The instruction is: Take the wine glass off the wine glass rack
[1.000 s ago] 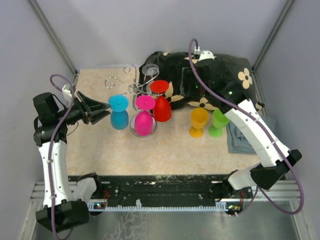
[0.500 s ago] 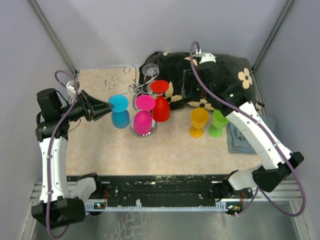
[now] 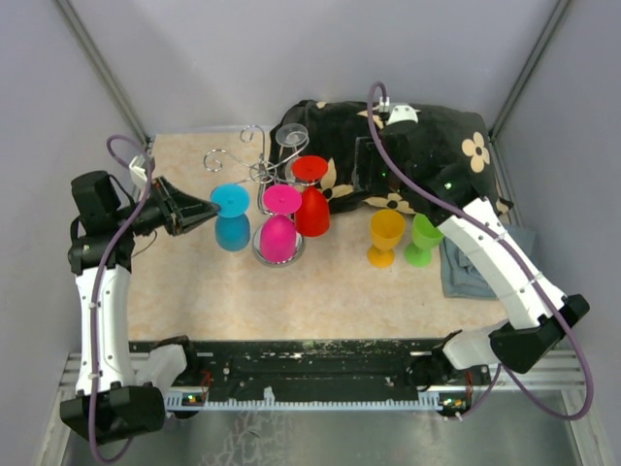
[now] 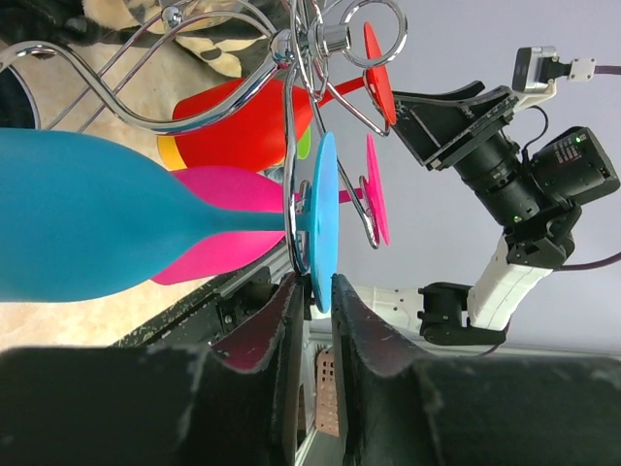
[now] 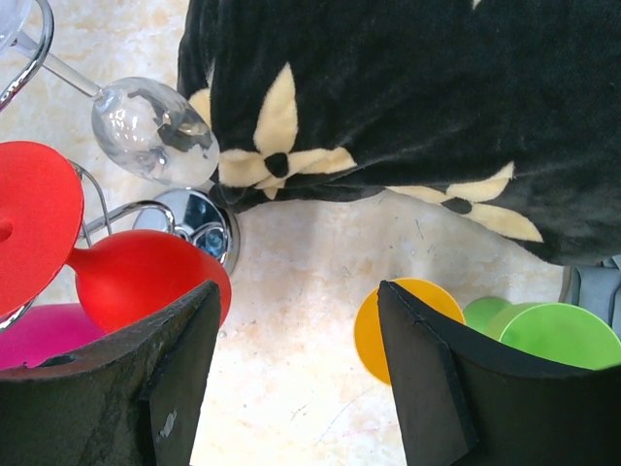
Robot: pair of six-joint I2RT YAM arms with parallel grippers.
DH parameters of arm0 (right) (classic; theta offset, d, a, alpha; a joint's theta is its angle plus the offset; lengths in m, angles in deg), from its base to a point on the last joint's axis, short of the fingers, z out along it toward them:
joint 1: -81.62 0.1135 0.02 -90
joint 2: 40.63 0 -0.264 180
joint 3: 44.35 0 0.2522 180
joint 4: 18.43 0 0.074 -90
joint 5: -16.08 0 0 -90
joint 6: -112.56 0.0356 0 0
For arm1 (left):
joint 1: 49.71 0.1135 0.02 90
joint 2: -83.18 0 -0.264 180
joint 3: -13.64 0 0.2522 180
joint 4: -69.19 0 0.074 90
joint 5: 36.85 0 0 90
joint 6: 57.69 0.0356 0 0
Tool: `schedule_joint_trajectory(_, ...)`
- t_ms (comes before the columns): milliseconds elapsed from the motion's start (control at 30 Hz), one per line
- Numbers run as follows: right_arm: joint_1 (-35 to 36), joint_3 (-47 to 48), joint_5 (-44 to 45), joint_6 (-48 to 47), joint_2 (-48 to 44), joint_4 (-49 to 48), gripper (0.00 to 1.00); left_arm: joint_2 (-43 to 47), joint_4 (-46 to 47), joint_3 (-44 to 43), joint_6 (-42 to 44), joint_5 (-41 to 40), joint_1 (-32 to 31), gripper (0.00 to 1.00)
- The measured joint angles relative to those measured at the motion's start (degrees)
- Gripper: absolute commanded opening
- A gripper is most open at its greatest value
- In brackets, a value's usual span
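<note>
Beige speckled bench (image 3: 320, 291) floors a grey-walled cell. On its far half stands the shiny silver wire wine glass rack (image 3: 260, 171). A blue plastic wine glass (image 3: 231, 221) hangs bowl-down from its left hook, a pink wine glass (image 3: 278, 236) hangs at the front, a red wine glass (image 3: 313, 210) on the right and a clear wine glass (image 3: 292, 135) at the back. A second ago the left hand (image 4: 312, 287) stood half open and just left of the blue glass. Now it has come right, up to the glass's flat foot, and its fingers (image 4: 277, 340) have drawn close, one on each side of the foot's rim; whether they already pinch it I cannot tell. The right hand (image 5: 298, 291) holds as before, fingers wide apart with nothing between them, above the bench between the red glass and an upright orange wine glass (image 3: 386, 233) that stands just beside a green wine glass (image 3: 423, 236). None of the glasses has shifted. A black flowered cloth (image 3: 427, 136) crowds the far right corner, touching the rack's right side. A folded grey cloth (image 3: 464, 264) lies at the right edge. The left wall is near behind the left arm. The widest bare stretch of bench runs along the near edge, in front of the glasses.
</note>
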Motion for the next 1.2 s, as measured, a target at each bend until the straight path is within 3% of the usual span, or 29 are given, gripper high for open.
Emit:
schedule_joint_trajectory(200, 0.00, -0.46, -0.02, 0.00, -0.04, -0.63, 0.66, 0.11, -0.76, 0.00, 0.46, 0.02, 0.00, 0.19)
schedule_joint_trajectory(433, 0.00, -2.32, -0.15, 0.07, -0.22, -1.31, 0.66, 0.50, -2.12, -0.02, 1.31, 0.04, 0.00, 0.00)
schedule_joint_trajectory(1200, 0.00, -3.56, -0.13, 0.02, -0.44, -1.62, 0.66, 0.02, -4.42, -4.90, 2.75, 0.26, 0.39, 0.00)
